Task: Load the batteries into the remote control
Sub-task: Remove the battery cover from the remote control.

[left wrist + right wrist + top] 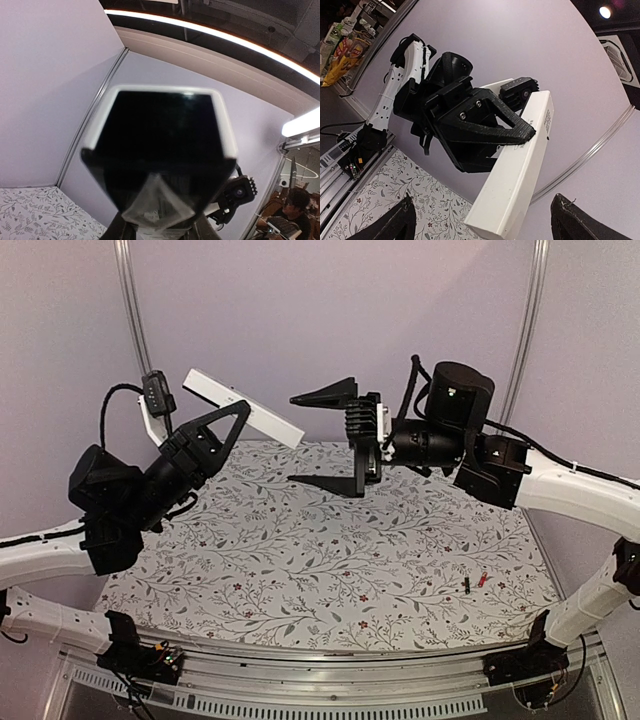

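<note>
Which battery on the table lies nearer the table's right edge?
The red battery; the black battery lies just to its left, farther from that edge.

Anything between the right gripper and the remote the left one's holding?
Nothing, only open air between the right gripper and the slim white rectangular remote control in the left gripper; top external view shows it.

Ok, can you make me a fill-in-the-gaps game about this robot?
The left gripper holds the ____ in the air.
The right gripper is ____ and empty.
Two batteries lie on the ____.
One is black, the other ____.
Missing words: remote, open, table, red.
</note>
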Robot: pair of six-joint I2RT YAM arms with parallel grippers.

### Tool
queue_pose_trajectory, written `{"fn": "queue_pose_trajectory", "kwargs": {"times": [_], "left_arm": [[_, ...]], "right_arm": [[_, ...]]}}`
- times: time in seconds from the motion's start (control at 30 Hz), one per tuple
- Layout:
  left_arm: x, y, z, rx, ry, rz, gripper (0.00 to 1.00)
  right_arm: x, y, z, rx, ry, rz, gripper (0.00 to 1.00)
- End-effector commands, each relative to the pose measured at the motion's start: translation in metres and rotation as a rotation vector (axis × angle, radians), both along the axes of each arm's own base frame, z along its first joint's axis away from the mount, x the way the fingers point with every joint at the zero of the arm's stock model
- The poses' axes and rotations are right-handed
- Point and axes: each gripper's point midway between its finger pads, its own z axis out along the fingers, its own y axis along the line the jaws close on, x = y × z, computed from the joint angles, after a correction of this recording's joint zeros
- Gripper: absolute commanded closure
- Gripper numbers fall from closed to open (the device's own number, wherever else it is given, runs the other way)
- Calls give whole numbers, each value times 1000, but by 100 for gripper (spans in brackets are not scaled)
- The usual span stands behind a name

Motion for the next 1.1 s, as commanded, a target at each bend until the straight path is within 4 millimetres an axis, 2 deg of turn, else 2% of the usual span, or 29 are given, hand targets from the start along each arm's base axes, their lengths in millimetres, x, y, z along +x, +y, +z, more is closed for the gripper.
{"fn": "queue_pose_trajectory", "kwargs": {"times": [0.0,0.17,0.3,0.47,0.63,0.83,0.97,1.03,1.07], "left_arm": [[-9,-5,15,-44,0,-65,100],[-7,-9,10,-37,15,-70,100],[-7,-12,12,-40,12,-81,100],[-9,-14,14,-45,7,-98,100],[-14,-8,18,-76,-10,-115,100],[-18,-4,22,-91,-28,-119,100],[-21,5,29,-104,-50,-95,100],[-21,10,30,-105,-58,-76,100],[-21,11,31,-105,-61,-69,100]], "right_arm": [[3,18,5,15,-115,-26,11],[-3,22,8,34,-125,4,27],[-6,29,3,26,-127,3,36],[-9,33,1,21,-122,-8,58],[-2,33,0,-4,-93,-49,67],[5,32,-6,-43,-60,-89,82],[12,29,-6,-55,-25,-131,100],[15,26,-6,-59,-10,-155,100],[16,25,-5,-60,-8,-163,91]]}}
